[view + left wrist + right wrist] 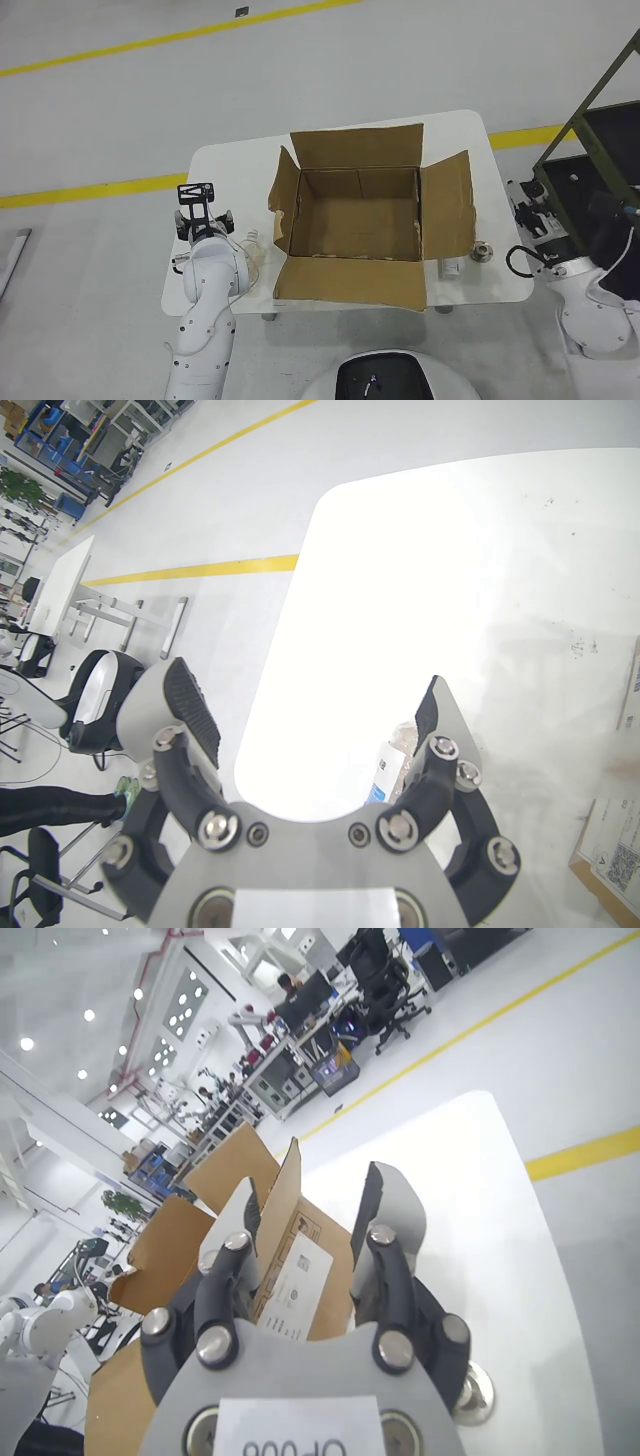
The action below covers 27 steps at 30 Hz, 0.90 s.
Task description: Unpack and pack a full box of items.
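Observation:
An open cardboard box (pixel 360 225) stands mid-table with its flaps spread, and its inside shows bare cardboard. My left gripper (pixel 197 198) hovers open over the table's left part, holding nothing. In the left wrist view the left gripper (pixel 310 710) has a white plastic-wrapped bottle (pixel 390 765) lying just beside one finger, the same bottle (pixel 250 240) that lies left of the box. My right gripper (pixel 312 1198) is open and empty at the table's right end, facing the box's labelled right flap (pixel 295 1273). A small white bottle (pixel 452 267) and a round metal piece (pixel 482 252) lie right of the box.
The white table (pixel 240 160) has bare surface at its far left and behind the box. A dark metal rack (pixel 600 130) stands off the table's right end. The round metal piece (pixel 477 1395) sits close under my right wrist.

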### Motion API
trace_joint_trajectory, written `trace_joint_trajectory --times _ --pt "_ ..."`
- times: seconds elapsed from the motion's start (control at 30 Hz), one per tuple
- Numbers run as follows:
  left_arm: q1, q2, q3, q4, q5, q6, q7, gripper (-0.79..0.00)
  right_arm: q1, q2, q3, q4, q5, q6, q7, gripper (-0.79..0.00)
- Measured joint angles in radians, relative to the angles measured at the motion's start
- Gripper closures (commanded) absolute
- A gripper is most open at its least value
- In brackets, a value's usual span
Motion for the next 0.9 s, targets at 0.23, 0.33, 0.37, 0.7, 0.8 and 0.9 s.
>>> trace_joint_trajectory --times 0.23,0.33,0.37,0.7,0.8,0.9 --pt "0.000 0.000 0.000 0.000 0.000 0.000 0.000 -0.785 0.054 -0.002 -0.095 0.050 -0.013 -0.022 -0.001 0.000" --pt "0.000 0.000 0.000 0.000 0.000 0.000 0.000 -0.785 0.077 -0.003 -0.135 0.052 -0.033 -0.013 0.000 0.000" --pt "0.000 0.000 0.000 0.000 0.000 0.000 0.000 -0.785 0.079 -0.004 -0.143 0.049 -0.038 -0.004 -0.006 0.000" --pt "0.003 0.000 -0.002 0.000 -0.005 -0.004 0.004 -0.785 0.061 0.000 -0.161 0.008 -0.046 0.031 -0.015 0.000" --pt "0.024 0.001 -0.016 0.008 -0.043 -0.058 0.026 -0.785 0.062 0.003 -0.152 0.003 -0.051 0.035 -0.014 0.000" --pt "0.035 0.004 -0.027 0.021 -0.054 -0.131 0.012 -0.785 0.060 0.006 -0.144 0.006 -0.049 0.036 -0.013 0.000"
